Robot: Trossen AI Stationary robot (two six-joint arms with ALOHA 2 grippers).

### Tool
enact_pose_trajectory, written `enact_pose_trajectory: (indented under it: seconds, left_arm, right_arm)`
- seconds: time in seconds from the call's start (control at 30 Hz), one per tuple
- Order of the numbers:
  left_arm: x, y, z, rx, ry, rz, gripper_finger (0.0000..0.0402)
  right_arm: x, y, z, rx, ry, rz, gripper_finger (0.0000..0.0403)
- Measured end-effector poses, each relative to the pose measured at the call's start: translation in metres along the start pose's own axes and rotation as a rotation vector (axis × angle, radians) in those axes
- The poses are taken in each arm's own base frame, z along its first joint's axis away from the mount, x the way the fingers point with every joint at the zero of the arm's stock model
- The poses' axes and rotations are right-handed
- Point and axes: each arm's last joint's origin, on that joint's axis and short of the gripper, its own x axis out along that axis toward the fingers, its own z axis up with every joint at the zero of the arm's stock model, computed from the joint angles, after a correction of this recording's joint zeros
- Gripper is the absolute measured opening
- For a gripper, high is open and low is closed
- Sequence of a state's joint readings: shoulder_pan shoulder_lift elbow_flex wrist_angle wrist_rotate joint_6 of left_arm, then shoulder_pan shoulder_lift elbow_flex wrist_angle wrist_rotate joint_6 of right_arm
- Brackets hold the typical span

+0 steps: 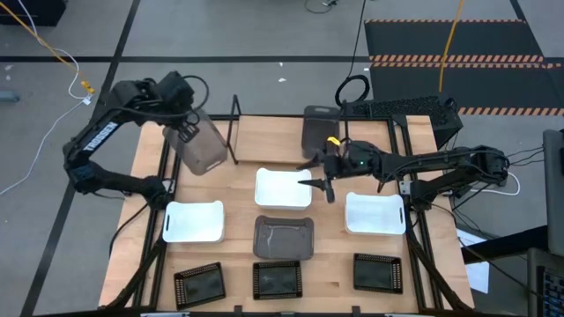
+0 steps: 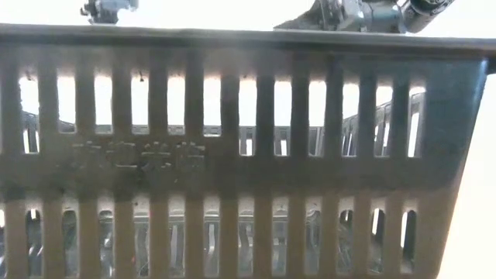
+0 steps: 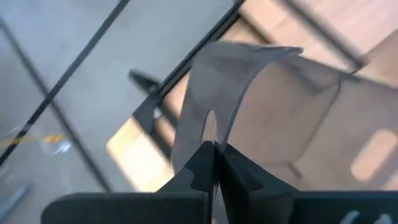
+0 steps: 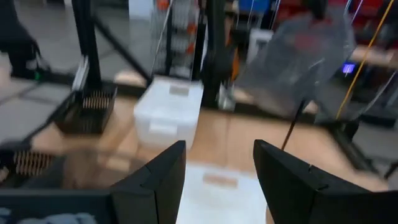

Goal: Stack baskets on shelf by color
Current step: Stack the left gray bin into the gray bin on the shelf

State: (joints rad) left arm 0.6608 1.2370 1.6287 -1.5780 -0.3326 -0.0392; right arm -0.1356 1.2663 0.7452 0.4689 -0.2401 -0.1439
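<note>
My left gripper [image 1: 184, 132] is shut on a dark grey-brown basket [image 1: 201, 146], held in the air over the table's far left part, next to the black upright loop [image 1: 234, 130] of the shelf frame. My right gripper [image 1: 322, 187] is open and empty, above the right end of the middle white basket [image 1: 282, 187]; the right wrist view shows its fingers apart [image 4: 217, 177] over that white basket [image 4: 217, 186]. A second dark basket [image 1: 319, 130] stands at the far edge. A third [image 1: 284, 236] rests on the table. My left gripper pinches the basket's end wall at its rim [image 3: 214, 134] between its two fingers, one on each face of the wall. The basket is lifted clear of the table and hangs tilted beyond the fingers.
Two more white baskets [image 1: 193, 221] [image 1: 374, 213] lie left and right on the table. Three flat black gridded trays [image 1: 199, 283] [image 1: 278, 279] [image 1: 377, 272] line the near edge. Black frame rods [image 1: 163, 176] run along the table's left and right sides.
</note>
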Motion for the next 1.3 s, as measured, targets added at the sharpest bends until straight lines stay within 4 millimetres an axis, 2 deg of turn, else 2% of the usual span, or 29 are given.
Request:
enact_pose_trajectory:
  seconds: [0.2, 0.5, 0.6, 0.7, 0.83, 0.9, 1.13, 1.3]
  left_arm:
    - [-0.019, -0.012, 0.002, 0.018, -0.084, -0.234, 0.0008]
    - [-0.024, -0.024, 0.000, 0.117, -0.072, -0.421, 0.0005]
    - [-0.021, -0.032, 0.009, 0.032, -0.067, -0.439, 0.0010]
    - [-0.015, -0.045, 0.025, -0.127, -0.092, -0.432, 0.0007]
    - [-0.011, -0.071, 0.037, -0.073, -0.113, -0.477, 0.0005]
    - [-0.009, -0.083, 0.040, -0.043, -0.101, -0.489, 0.0008]
    - [0.004, -0.118, 0.050, 0.004, -0.074, -0.445, 0.0004]
    - [0.018, -0.136, 0.061, 0.008, -0.060, -0.423, 0.0011]
  right_arm:
    - [0.000, 0.000, 0.003, -0.005, -0.025, -0.004, 0.0183]
    - [0.000, 0.002, 0.003, -0.030, -0.031, 0.007, 0.0183]
    - [0.012, 0.013, 0.011, -0.088, -0.031, 0.072, 0.0183]
    - [0.031, 0.026, 0.017, -0.144, 0.078, 0.107, 0.0183]
    - [0.045, 0.037, 0.040, -0.242, 0.202, 0.092, 0.0183]
    - [0.045, 0.044, 0.055, -0.304, 0.234, 0.092, 0.0183]
    - [0.038, 0.083, 0.087, -0.649, 0.321, 0.097, 0.0183]
    - [0.033, 0.097, 0.096, -0.755, 0.335, 0.118, 0.0183]
